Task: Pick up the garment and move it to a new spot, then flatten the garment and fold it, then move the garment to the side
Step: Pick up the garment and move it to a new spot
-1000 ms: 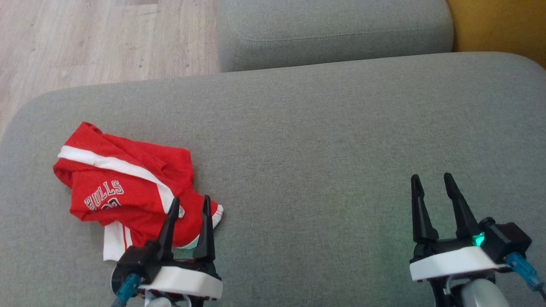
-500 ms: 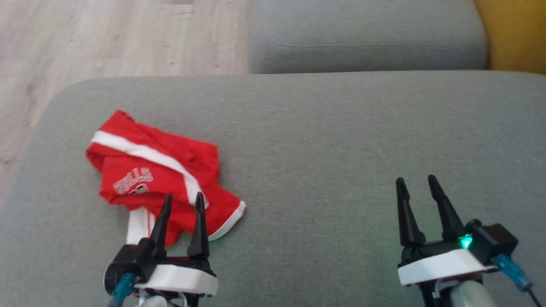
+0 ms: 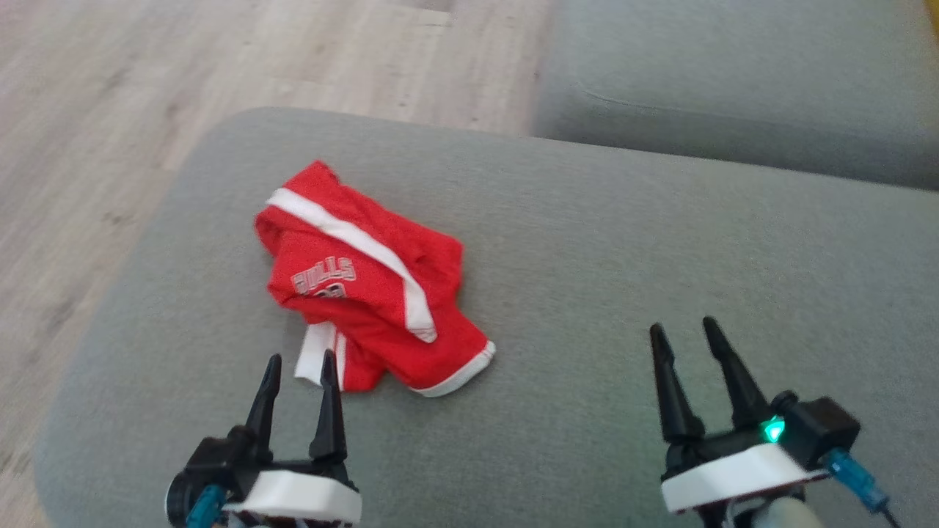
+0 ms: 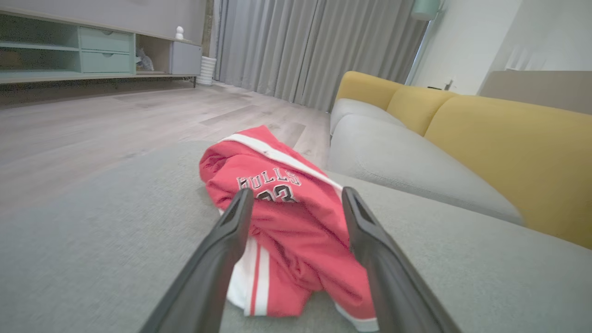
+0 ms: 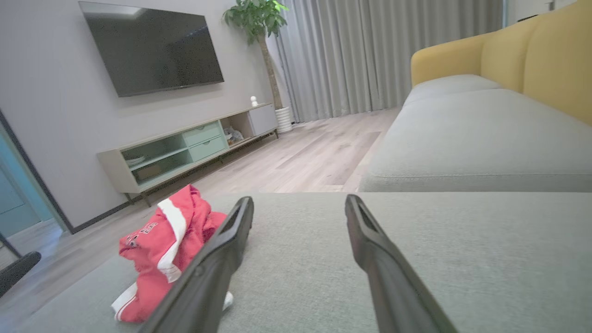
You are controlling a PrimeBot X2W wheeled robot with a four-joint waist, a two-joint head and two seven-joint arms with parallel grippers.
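The garment [image 3: 367, 293] lies crumpled near the left end of the grey sofa seat [image 3: 631, 249], printed "BULLS" above "23". The left jaws stand wide and empty beside its near edge. The right jaws are wide, empty, well apart.

The garment [image 3: 367, 286] is soft matt red cloth w/ white trim, the grey sofa cushion [image 3: 623, 293] matt, finely woven fabric, the floor [image 3: 110, 110] pale wood-grain planks w/ low sheen, & left gripper [image 3: 301, 357] & right gripper [image 3: 682, 325] each have 2 matt dark plastic-looking fingers on smooth white bases.
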